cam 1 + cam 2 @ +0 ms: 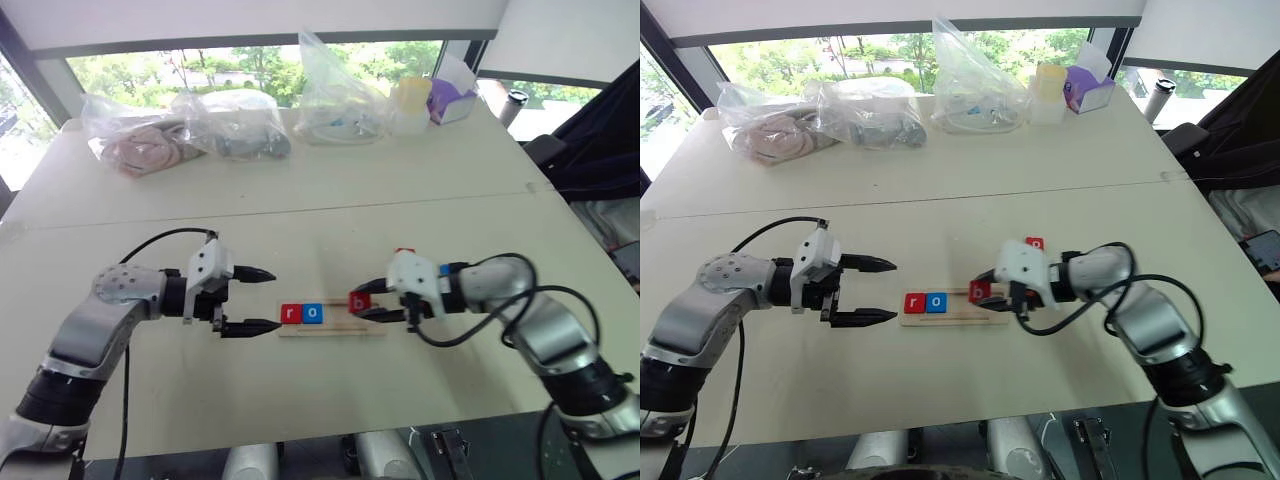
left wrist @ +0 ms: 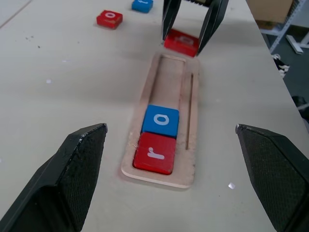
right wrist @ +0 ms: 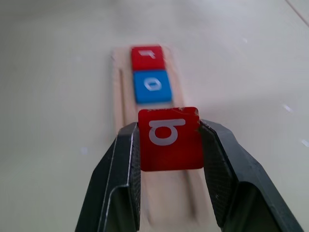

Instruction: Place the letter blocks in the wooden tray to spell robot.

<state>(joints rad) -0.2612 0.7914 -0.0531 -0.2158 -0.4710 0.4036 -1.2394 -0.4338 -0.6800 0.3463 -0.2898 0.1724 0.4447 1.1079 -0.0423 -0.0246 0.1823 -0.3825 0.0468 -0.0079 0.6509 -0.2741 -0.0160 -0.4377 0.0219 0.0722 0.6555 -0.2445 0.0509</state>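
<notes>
The wooden tray (image 1: 340, 324) lies on the table between my two grippers. Its left end holds a red r block (image 1: 291, 313) with a blue o block (image 1: 313, 313) next to it. My right gripper (image 1: 362, 303) is shut on a red b block (image 3: 169, 137) and holds it just above the tray's right end. My left gripper (image 1: 252, 299) hangs open off the tray's left end, with nothing between its fingers. A loose red o block (image 2: 109, 18) and a blue block (image 2: 142, 5) lie on the table behind the right gripper.
Several clear plastic bags (image 1: 230, 125) with soft items, a yellow-lidded jar (image 1: 410, 100) and a purple box (image 1: 450, 100) stand along the table's far side. The front edge of the table (image 1: 300, 425) runs close below both arms.
</notes>
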